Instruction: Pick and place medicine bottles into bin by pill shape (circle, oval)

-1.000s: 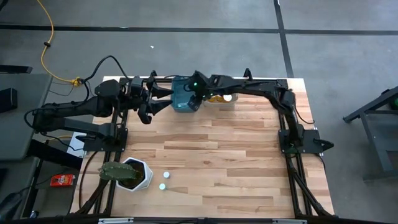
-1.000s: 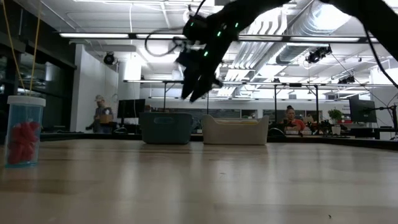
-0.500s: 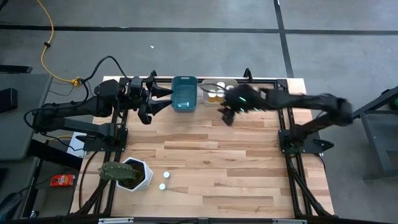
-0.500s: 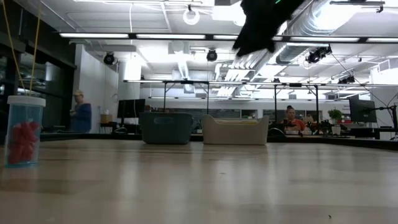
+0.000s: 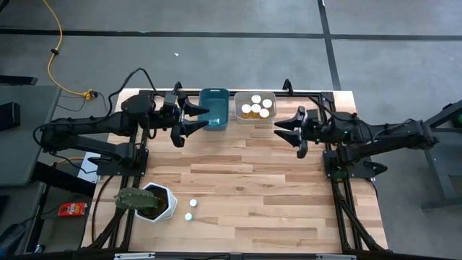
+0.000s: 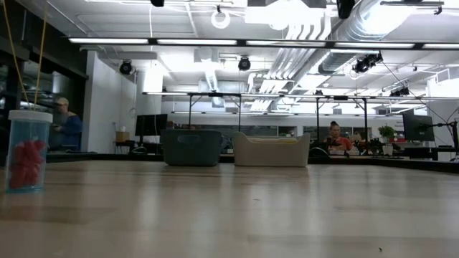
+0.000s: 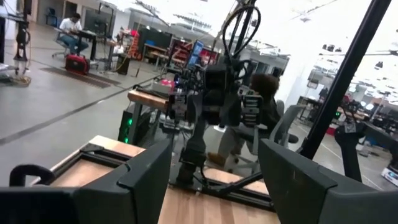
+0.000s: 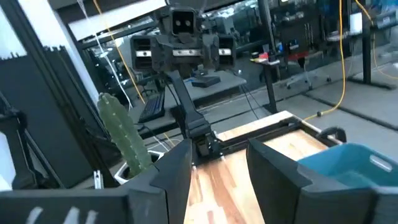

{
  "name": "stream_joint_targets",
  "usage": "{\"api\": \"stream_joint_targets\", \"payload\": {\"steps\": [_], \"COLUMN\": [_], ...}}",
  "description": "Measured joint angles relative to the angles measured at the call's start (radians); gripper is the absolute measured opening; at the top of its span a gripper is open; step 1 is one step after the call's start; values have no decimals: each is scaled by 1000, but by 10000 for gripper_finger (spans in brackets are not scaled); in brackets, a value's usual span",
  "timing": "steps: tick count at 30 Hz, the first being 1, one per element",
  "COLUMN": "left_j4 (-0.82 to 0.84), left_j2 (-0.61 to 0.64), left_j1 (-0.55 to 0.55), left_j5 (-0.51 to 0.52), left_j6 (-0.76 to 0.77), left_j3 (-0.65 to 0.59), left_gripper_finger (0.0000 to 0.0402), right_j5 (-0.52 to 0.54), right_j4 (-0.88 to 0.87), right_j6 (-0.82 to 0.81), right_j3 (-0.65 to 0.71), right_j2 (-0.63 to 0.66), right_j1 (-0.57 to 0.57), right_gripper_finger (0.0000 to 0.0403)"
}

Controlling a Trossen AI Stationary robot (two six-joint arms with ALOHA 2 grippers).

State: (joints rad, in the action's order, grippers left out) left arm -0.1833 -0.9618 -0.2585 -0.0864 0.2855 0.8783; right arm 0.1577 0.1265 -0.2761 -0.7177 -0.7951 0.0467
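Note:
Several amber medicine bottles with white caps [image 5: 256,106] stand in the pale bin [image 5: 254,115] at the table's far edge. Two more white-capped bottles [image 5: 190,209] stand on the table near its near left, beside the plant pot. One of them, holding red pills, shows in the low view [image 6: 27,152]. My left gripper [image 5: 201,120] is open and empty, just left of the teal bin [image 5: 214,108]. My right gripper [image 5: 283,130] is open and empty, right of the pale bin and above the table. Both sets of fingers show apart in the wrist views [image 7: 214,180] [image 8: 221,174].
A white hexagonal pot with a cactus [image 5: 150,202] stands at the near left corner; the cactus also shows in the right wrist view [image 8: 121,134]. Both bins stand side by side at the far edge [image 6: 191,147] [image 6: 271,149]. Bare wooden tabletop [image 5: 253,188] lies between the arms.
My right gripper has drawn back from over the bins toward the table's right edge and a little toward the near edge, uncovering the pale bin. My left gripper has shifted slightly toward the teal bin. The bottles have not moved.

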Motion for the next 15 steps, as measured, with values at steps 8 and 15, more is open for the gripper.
{"api": "stream_joint_targets", "payload": {"steps": [8, 15], "left_j4": [-1, 77], "left_j2": [-13, -57], "left_j1": [12, 108], "left_j5": [8, 112], "left_j6": [0, 0], "left_j3": [0, 1], "left_gripper_finger": [227, 227], "right_j5": [2, 2], "right_j4": [-2, -4], "right_j6": [53, 60], "right_j3": [-13, -13], "right_j2": [2, 2], "right_j1": [2, 2], "right_gripper_finger": [145, 145]}}
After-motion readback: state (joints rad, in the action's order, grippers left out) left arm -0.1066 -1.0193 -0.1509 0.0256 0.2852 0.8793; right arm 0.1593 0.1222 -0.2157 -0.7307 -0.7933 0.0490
